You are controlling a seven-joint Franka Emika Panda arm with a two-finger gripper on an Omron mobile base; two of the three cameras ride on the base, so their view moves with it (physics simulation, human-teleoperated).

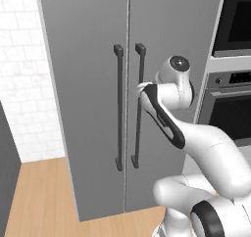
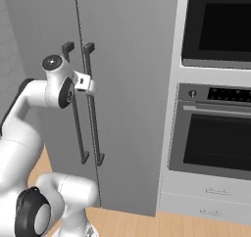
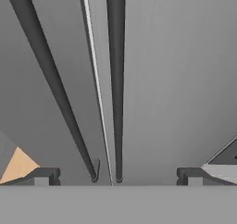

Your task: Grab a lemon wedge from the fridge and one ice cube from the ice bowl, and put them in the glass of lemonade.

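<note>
Fridge [image 1: 88,99] doors both closed, seam running vertically between two dark bar handles. Pincer [image 3: 118,174] jaws wide apart, clamped on nothing, facing the door fronts. In hand view the right-door handle [image 3: 115,79] runs from 12 o'clock down between the fingertips [image 3: 44,176], the left-door handle [image 3: 53,86] slants from 11 o'clock. In right base view the pincer [image 2: 88,83] sits just beside the right-door handle. Oven column [image 2: 215,128] at 3 o'clock of the fridge.

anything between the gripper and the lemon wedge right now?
Yes: the fridge has both doors shut, so the wedge inside is hidden. The gripper is open, jaws wide, at the right door's handle and not yet closed on it. Nothing visible blocks that handle.
</note>
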